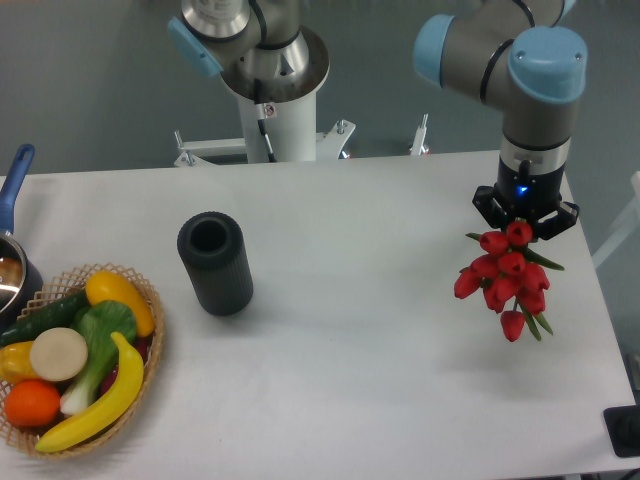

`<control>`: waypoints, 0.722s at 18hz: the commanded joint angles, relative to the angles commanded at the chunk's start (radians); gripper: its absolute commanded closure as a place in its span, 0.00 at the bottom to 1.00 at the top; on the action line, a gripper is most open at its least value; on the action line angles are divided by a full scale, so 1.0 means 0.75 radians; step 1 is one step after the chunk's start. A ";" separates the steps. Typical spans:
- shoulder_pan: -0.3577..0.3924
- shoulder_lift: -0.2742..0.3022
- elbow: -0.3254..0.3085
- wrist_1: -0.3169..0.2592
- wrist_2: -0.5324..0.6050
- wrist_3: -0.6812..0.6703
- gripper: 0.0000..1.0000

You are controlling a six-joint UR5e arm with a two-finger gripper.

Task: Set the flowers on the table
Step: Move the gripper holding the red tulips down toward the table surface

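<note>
The flowers (505,280) are a bunch of red tulip buds with green leaves, hanging heads-down at the right side of the white table (360,330). My gripper (524,222) points straight down above them and is shut on the flowers' stems, which are hidden under the jaws. The bunch hangs in the air above the tabletop; the lowest bud is near the table's right part. I cannot tell whether it touches the surface.
A dark cylindrical vase (215,263) stands upright left of centre. A wicker basket (150,350) with fruit and vegetables sits at the front left. A pot with a blue handle (12,190) is at the left edge. The arm's base (272,90) stands behind the table.
</note>
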 joint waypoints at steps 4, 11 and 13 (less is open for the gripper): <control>0.000 -0.004 -0.004 0.000 0.002 0.000 0.90; -0.053 -0.073 0.004 0.002 0.020 -0.012 0.89; -0.096 -0.108 0.000 0.004 0.049 -0.024 0.88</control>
